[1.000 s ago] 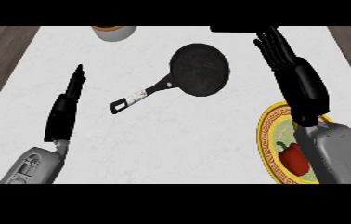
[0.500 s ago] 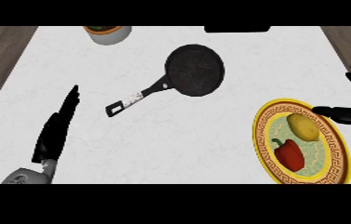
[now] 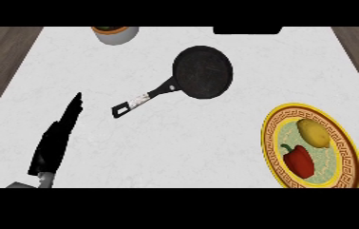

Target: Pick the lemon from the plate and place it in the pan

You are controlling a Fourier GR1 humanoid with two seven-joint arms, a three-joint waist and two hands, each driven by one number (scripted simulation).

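**Lemon** (image 3: 314, 132) is lying on the plate (image 3: 266, 138) at the right edge of the counter (image 3: 182, 147), just beside a red pepper (image 3: 298, 159). Nothing is gripping it, so the pick is judged not yet begun. The pan (image 3: 203, 72) is sitting mouth-up and empty toward the far middle, well apart from the plate, ready to receive. The left hand (image 3: 60, 138) is resting by the near-left corner, fingers straight, holding nothing. The right hand is not showing. The view is cutting off the plate's right and near rim. A bowl (image 3: 114, 33) and a dark object (image 3: 247, 30) at the far edge are only partly showing.
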